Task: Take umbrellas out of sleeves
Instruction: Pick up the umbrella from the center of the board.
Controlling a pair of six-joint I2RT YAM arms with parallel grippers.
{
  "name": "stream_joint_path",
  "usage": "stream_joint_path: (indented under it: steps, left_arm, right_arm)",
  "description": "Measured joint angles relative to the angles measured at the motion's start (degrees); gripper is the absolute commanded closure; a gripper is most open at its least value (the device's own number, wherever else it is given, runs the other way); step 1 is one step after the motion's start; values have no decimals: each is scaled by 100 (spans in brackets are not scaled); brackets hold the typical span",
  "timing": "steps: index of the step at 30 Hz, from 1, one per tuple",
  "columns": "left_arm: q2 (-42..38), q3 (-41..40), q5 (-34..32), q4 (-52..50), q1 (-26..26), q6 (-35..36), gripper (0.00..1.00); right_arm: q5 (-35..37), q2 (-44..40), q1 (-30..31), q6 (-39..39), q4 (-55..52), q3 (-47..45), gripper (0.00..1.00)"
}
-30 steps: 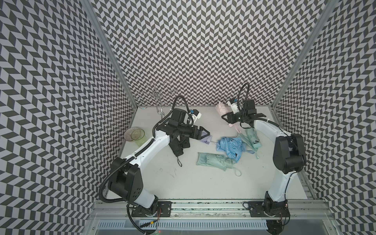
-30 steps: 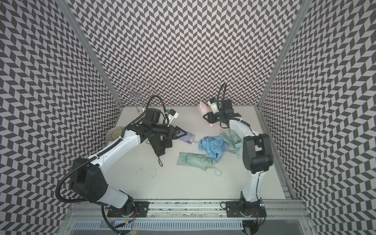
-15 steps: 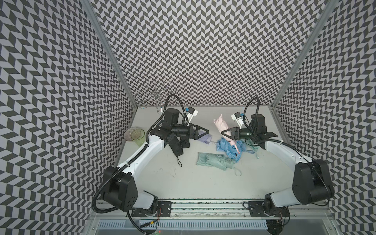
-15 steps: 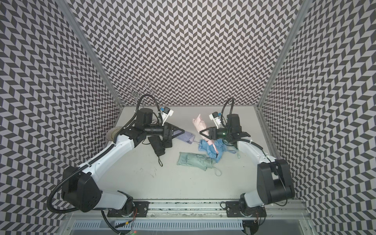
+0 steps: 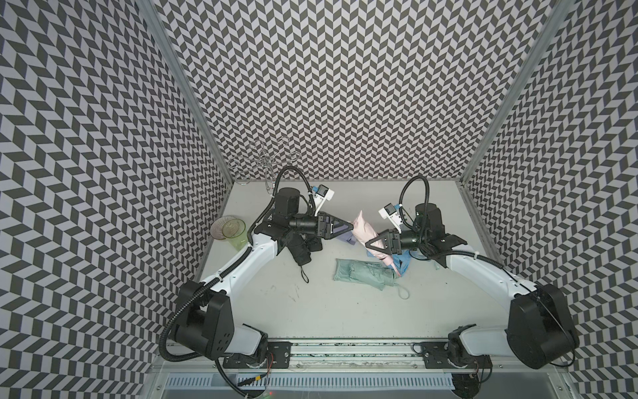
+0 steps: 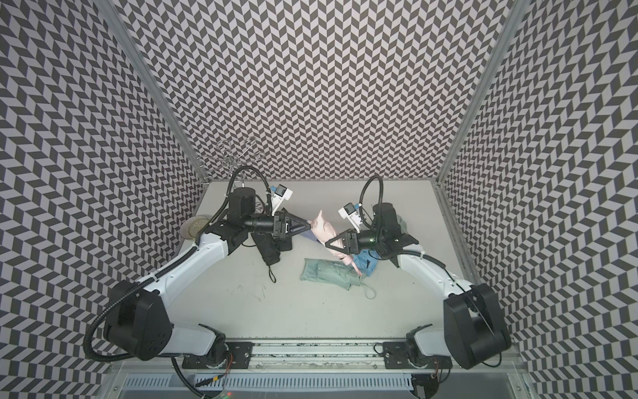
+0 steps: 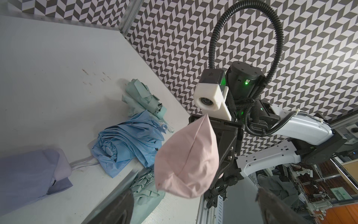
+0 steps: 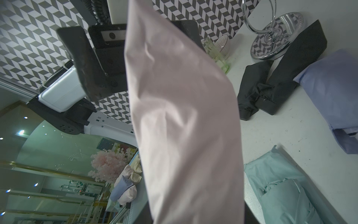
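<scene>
My right gripper (image 5: 374, 246) is shut on a smooth, bulging pink sleeve (image 5: 365, 228), held tilted above the table; the same pink sleeve (image 8: 184, 116) fills the right wrist view. A pink end pokes out below the grip. My left gripper (image 5: 350, 226) is open, its tips right at the sleeve's upper closed end (image 7: 188, 161). On the table lie a mint green umbrella (image 5: 364, 278), a light blue umbrella (image 7: 131, 139), a lilac sleeve (image 8: 333, 93) and black umbrellas (image 5: 300, 250).
Two clear cups (image 5: 231, 229) stand at the table's left edge. A chrome wire stand (image 5: 262, 162) is in the back left corner. A second mint green umbrella (image 7: 143, 97) lies near the right wall. Patterned walls close in three sides.
The right arm carried the pink sleeve from the back of the table forward and left, toward the middle. The left gripper opened wider as the sleeve's end came to it.
</scene>
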Motion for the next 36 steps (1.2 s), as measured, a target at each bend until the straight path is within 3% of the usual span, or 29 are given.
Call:
stream_joint_path:
  steps: [10,16,28,33,36]
  left_arm:
    - [28,0,280,72,-166,-48,1]
    - [118,0,439,50,-251,-44,7]
    - [356,11,673,-61,-271,-72,42]
    - [444,35,752,-127,-271,-136,71]
    - [466,55,846,-238,-262,-133,85]
  right_arm:
    - [-166,144,243,17,46,267,78]
    - [-223,197,356,17,44,286,78]
    - [-330,197,409,15,39,289,78]
    - [-304,214,411,-15,-52,289,77]
    - [-258,227,378,-31,-114,291,71]
